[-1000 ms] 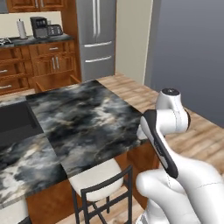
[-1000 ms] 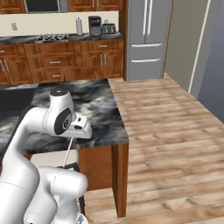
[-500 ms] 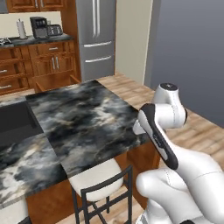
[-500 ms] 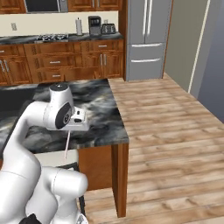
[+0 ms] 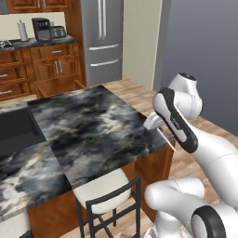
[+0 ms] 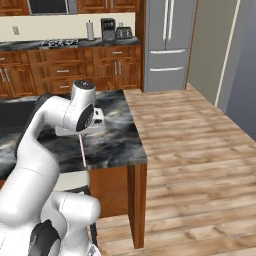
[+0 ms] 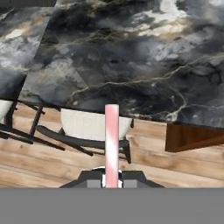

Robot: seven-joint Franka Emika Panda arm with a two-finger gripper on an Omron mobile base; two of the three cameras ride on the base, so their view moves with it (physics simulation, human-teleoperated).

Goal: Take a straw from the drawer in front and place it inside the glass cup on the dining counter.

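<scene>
Over the worktop's near right corner: we see the gripper (image 7: 112, 181) hanging beside the black-and-grey marble dining counter (image 5: 88, 130), with the stool below it.
Fingers: we find them closed on the straw (image 7: 112, 144), which sits pinched between the two tips in the hand view.
Straw: we see a thin pale pink stick (image 6: 82, 150) pointing down from the hand in the right base view; in the left base view it slants down and to the right (image 5: 166, 140), just off the worktop's edge.
Stool: we see a cream seat on a dark frame (image 5: 102, 188) tucked against the worktop's near side.
Far wall: we note a steel fridge (image 6: 167, 42) right of reddish-brown cabinets (image 6: 65, 72), with a coffee maker (image 6: 107, 29) and a toaster (image 6: 123, 33) on top.
Floor: we see pale wooden planks (image 6: 195, 165) to the right.
</scene>
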